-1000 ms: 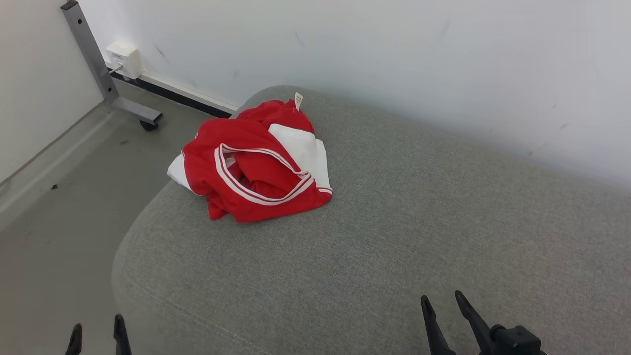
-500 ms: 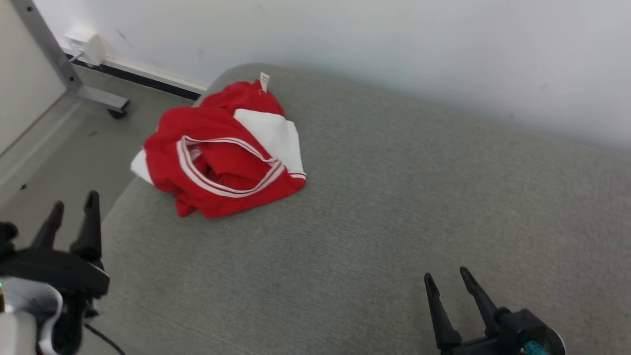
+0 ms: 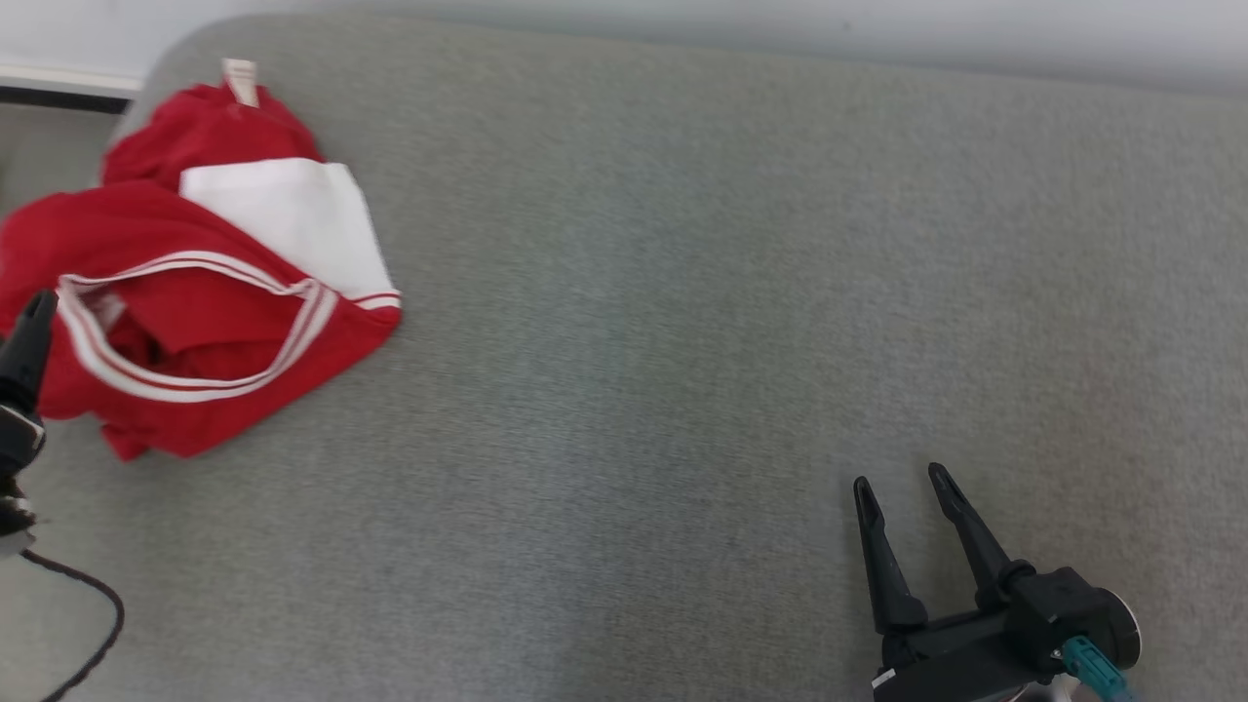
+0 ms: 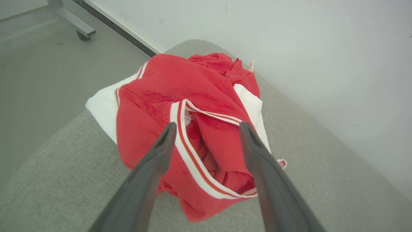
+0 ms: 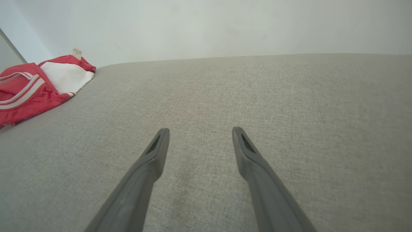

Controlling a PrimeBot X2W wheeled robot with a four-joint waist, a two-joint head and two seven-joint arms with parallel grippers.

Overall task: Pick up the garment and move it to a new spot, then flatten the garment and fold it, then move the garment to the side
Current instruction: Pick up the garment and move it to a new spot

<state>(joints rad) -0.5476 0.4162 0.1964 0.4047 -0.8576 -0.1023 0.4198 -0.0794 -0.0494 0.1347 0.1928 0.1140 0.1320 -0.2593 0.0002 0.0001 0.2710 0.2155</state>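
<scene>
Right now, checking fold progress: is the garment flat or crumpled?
Crumpled: the garment lies bunched, red and white layers overlapping, striped opening gaping.

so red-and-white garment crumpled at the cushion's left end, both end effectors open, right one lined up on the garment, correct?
Not quite. It's the left end effector lined up on the garment, as the left wrist view shows. The right end effector sits over bare cushion, away from it. The rest holds.
</scene>
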